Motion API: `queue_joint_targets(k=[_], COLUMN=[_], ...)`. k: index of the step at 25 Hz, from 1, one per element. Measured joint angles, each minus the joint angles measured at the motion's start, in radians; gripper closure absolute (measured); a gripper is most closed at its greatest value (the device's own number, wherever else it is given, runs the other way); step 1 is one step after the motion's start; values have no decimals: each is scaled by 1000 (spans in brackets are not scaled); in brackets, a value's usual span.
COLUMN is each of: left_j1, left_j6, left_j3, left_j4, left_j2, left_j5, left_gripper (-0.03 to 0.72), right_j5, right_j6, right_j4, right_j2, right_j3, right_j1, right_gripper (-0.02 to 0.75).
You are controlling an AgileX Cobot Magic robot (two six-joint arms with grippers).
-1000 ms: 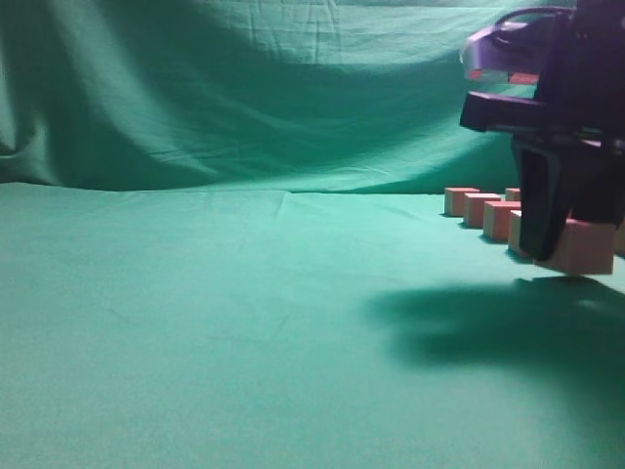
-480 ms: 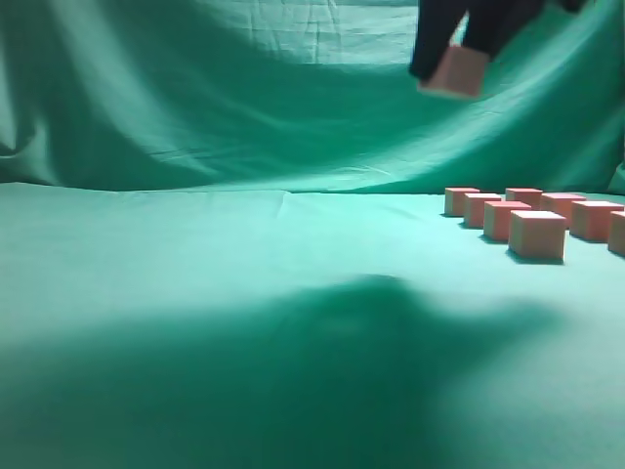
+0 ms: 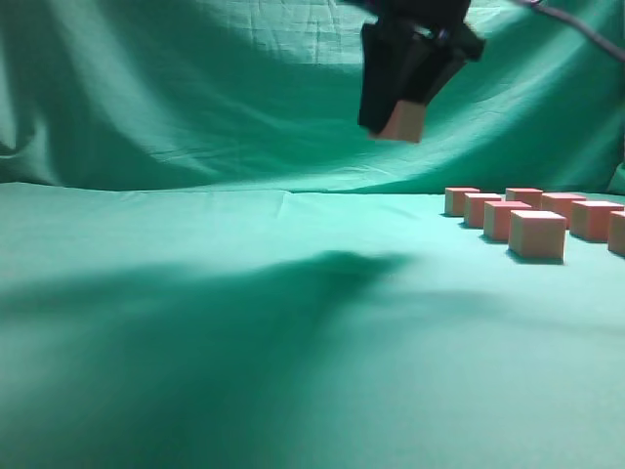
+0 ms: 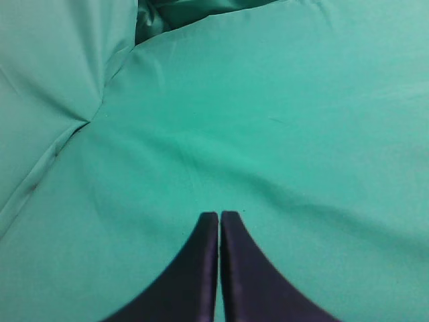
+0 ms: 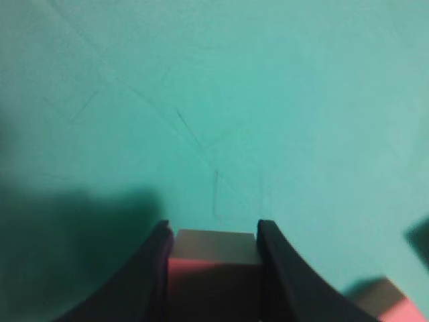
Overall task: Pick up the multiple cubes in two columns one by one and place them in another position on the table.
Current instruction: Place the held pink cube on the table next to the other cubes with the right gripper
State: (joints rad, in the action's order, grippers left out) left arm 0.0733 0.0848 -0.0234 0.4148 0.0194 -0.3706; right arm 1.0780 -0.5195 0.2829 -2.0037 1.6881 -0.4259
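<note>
High above the table (image 3: 244, 293), my right gripper (image 3: 395, 117) is shut on one reddish-pink cube (image 3: 404, 123). The right wrist view shows that cube (image 5: 214, 265) clamped between the two dark fingers (image 5: 278, 268), over bare green cloth. Several more cubes (image 3: 537, 234) stand in two columns at the far right of the table. The corner of one cube (image 5: 395, 305) shows at the lower right of the right wrist view. My left gripper (image 4: 219, 216) is shut with nothing in it, hanging over bare cloth.
A wrinkled green backdrop (image 3: 195, 88) hangs behind the table. The arm casts a broad shadow (image 3: 244, 322) across the left and middle of the cloth. A fold where backdrop meets table (image 4: 87, 121) shows in the left wrist view.
My right gripper lifted the cube off the front of the columns, rose high, then carried it left and slightly lower. The shadow on the cloth spread leftward.
</note>
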Motion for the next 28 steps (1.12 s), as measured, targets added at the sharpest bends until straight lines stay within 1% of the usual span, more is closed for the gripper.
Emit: queue_joint_targets(k=[6, 11, 14, 26, 28], left_j1=[0, 0, 0, 0, 0], left_j6=[0, 0, 0, 0, 0], left_j3=[0, 0, 0, 0, 0], left_j4=[0, 0, 0, 0, 0], left_j2=[0, 0, 0, 0, 0], left_j5=[0, 0, 0, 0, 0], left_gripper=[688, 688, 688, 688, 688], right_j5=[-55, -60, -75, -91, -91], right_j6=[-23, -10, 6, 10, 10], right_j4=[-9, -67, -82, -88, -88], right_j2=[-99, -146, -163, -189, -191], right_j3=[26, 26, 27, 31, 33], right_j1=[-36, -36, -36, -36, -36], right_gripper=[485, 485, 485, 485, 391])
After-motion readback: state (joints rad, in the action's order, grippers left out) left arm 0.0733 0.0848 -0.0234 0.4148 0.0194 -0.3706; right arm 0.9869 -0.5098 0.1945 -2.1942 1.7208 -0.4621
